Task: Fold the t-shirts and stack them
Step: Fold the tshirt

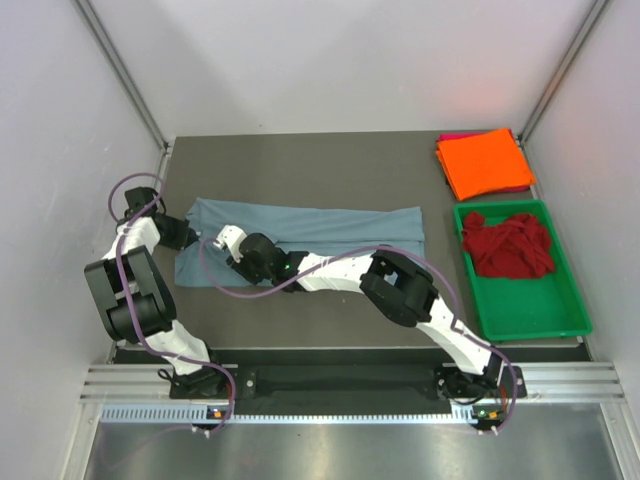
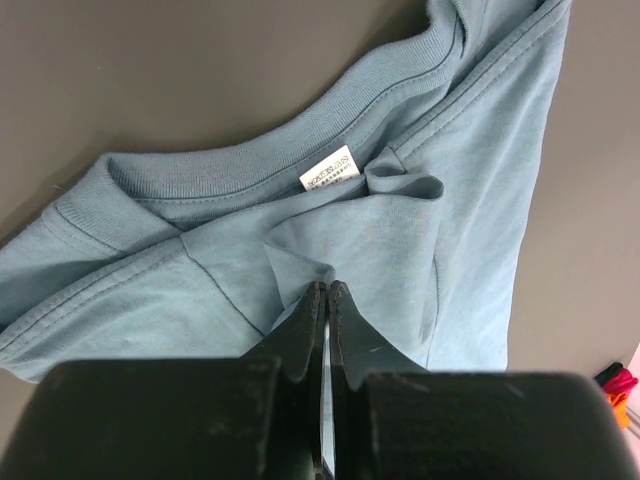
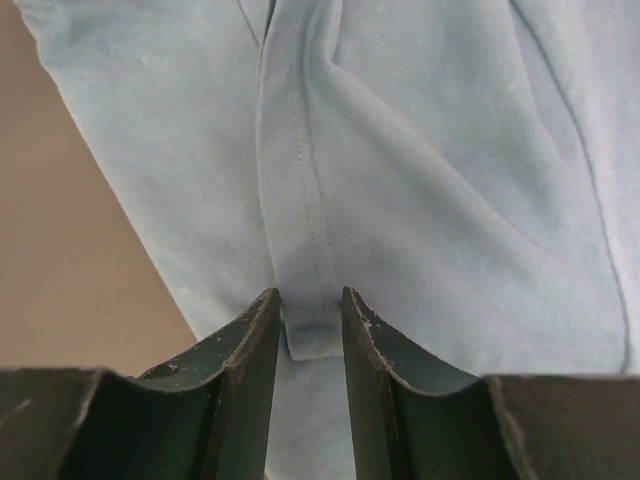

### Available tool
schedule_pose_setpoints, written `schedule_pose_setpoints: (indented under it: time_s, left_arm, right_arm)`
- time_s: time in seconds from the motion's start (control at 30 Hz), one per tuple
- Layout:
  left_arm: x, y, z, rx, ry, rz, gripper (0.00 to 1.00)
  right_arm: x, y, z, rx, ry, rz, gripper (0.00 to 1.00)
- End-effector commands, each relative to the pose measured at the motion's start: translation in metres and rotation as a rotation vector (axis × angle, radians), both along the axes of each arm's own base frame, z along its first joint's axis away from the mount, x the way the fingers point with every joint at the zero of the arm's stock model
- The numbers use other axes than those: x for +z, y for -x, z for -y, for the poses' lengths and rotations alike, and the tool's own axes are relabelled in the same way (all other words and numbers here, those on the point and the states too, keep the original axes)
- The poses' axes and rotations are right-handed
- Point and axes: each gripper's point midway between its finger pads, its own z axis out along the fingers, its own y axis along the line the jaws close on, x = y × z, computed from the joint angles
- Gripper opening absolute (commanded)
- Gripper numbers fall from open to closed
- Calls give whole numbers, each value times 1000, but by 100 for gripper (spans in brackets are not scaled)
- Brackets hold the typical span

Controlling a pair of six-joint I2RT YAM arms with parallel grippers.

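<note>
The dusty blue-grey t-shirt (image 1: 330, 228) lies in a long band across the middle of the table. My left gripper (image 1: 188, 238) is at its left end. In the left wrist view it (image 2: 327, 289) is shut on a raised fold of the shirt (image 2: 470, 170) just below the collar and its white label (image 2: 330, 168). My right gripper (image 1: 222, 240) is close beside it. In the right wrist view its jaws (image 3: 310, 295) stand a little apart, astride a stitched hem strip of the shirt (image 3: 420, 200). The orange t-shirt (image 1: 485, 163) lies folded on the magenta-pink one (image 1: 455, 135). The dark red t-shirt (image 1: 508, 245) lies crumpled.
The green plastic tray (image 1: 530, 320) at the right edge holds the dark red shirt. The folded stack sits at the back right corner behind it. Grey walls close in the table on the left, back and right. Both arms reach over the left half.
</note>
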Motion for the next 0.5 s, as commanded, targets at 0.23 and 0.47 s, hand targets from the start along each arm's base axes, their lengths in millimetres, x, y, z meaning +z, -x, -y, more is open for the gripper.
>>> schedule_pose_setpoints:
  time_s: [0.23, 0.47]
  left_arm:
    - [15, -15, -4, 11, -28, 70, 0]
    - [18, -15, -5, 11, -56, 62, 0]
  right_arm:
    - [0, -2, -10, 8, 3, 31, 33]
    - [17, -5, -11, -1, -17, 61, 0]
